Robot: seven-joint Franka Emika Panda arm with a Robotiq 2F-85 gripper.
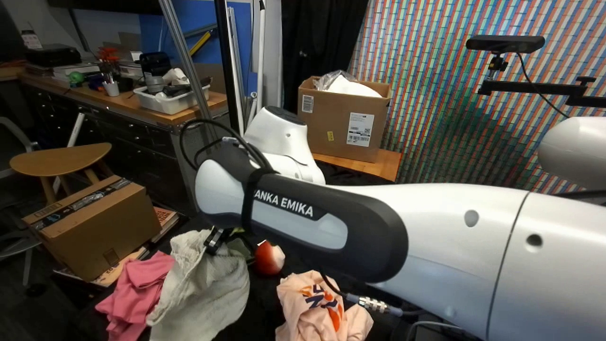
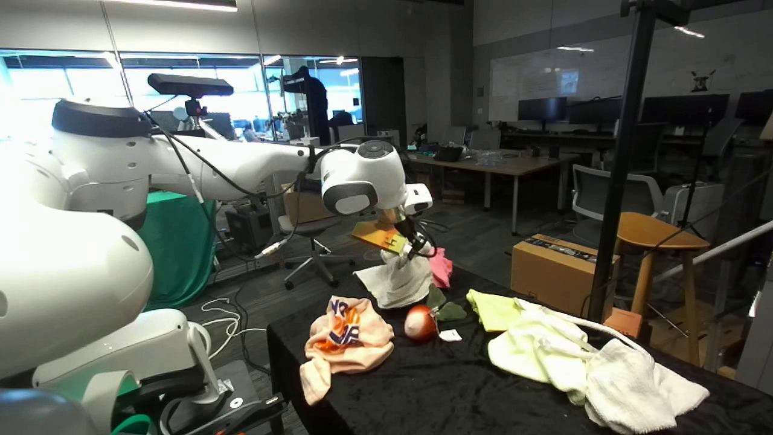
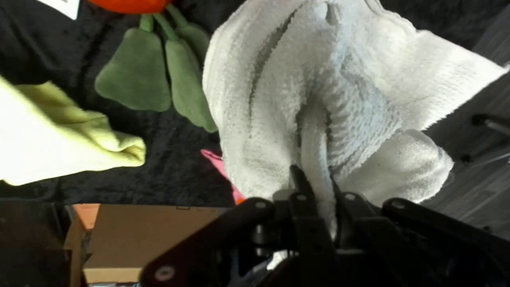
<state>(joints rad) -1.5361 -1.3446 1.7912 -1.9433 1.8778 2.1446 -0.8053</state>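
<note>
The pincer is clenched on a narrow fold of the thick white terry towel, which spreads out below it toward the black-covered worktop. Only a single ridge of fabric sits between the fingers, so I judge that any lift is best slow and straight up, letting the loose folds follow without a jerk. Whether the lower hem rests on the worktop is hard to tell; one corner juts past its edge, so a sideways sweep could catch there. Low to one side of the pincer, the bright pink cloth lies right against the towel. On another side, the red-and-white round object with green fabric leaves is just beside it. Height before travel should avoid dragging either. The peach cloth with orange and navy lettering lies farther from the pincer.
</note>
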